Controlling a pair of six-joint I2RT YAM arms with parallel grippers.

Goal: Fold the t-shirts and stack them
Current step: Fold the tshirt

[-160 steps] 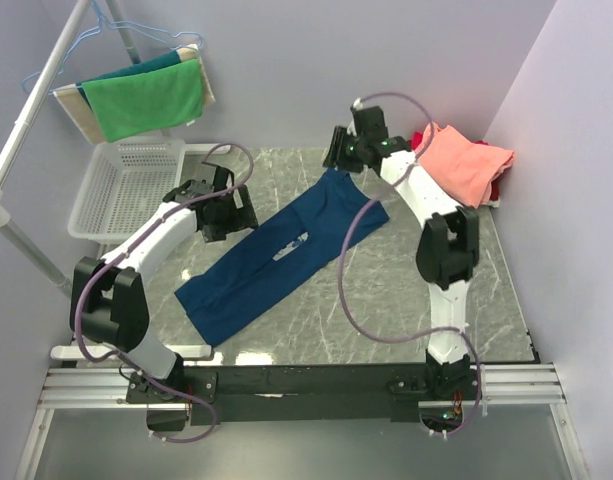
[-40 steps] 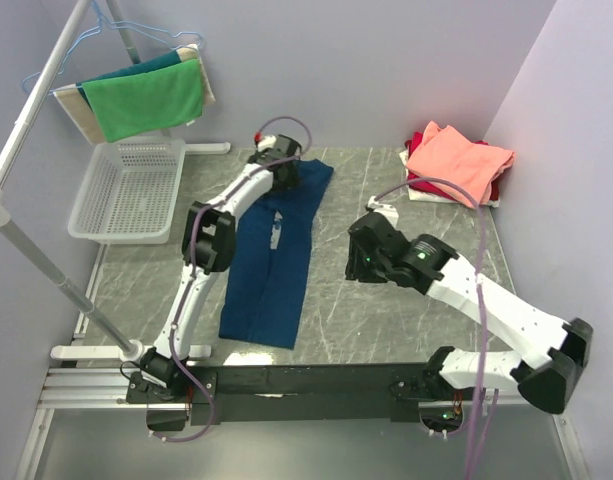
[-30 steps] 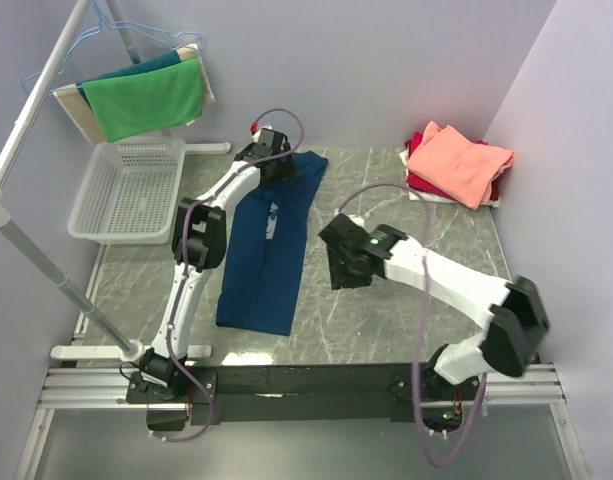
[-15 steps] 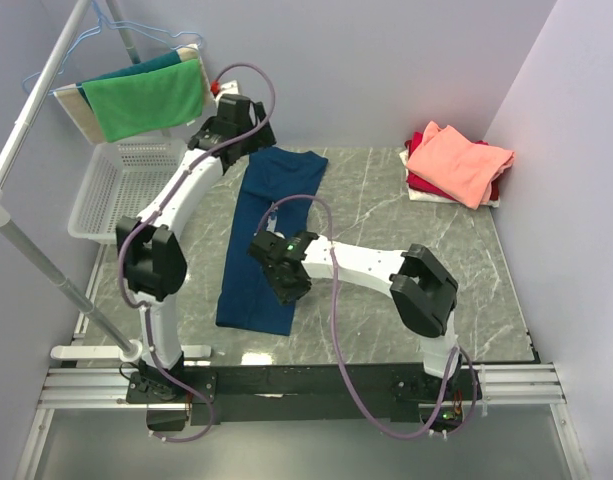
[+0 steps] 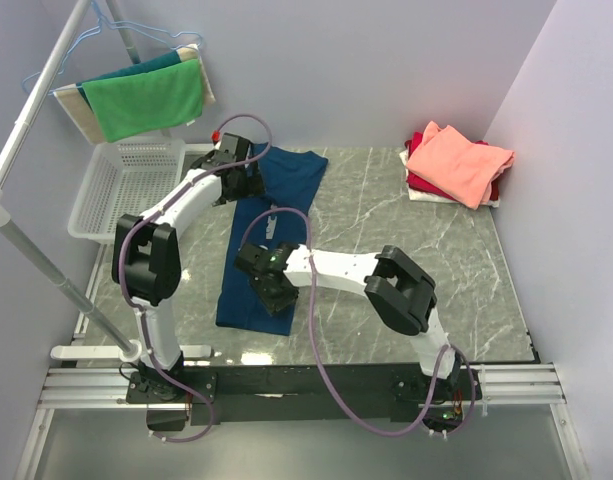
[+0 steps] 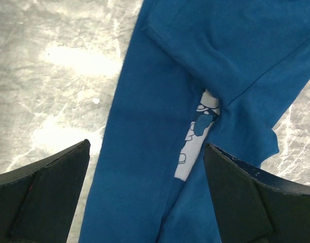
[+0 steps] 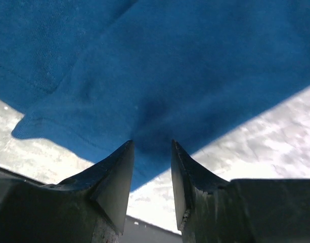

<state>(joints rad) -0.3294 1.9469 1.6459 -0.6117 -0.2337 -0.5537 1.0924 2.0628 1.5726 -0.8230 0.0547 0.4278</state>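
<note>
Navy-blue cotton tee (image 5: 291, 185) lies as a long strip left of centre on the grey marble table (image 5: 386, 225), I guess so each arm gets an end: left gripper (image 6: 146, 147) spread wide over the pale chest print (image 6: 195, 136), right gripper (image 7: 150, 144) down at the hem, its jaws about a third open.

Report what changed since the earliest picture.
The navy t-shirt swung from diagonal to lengthwise. The right end effector crossed from the t-shirt's far end to its near hem; the left end effector moved to its far end. Stack, basket, green cloth unchanged.
</note>
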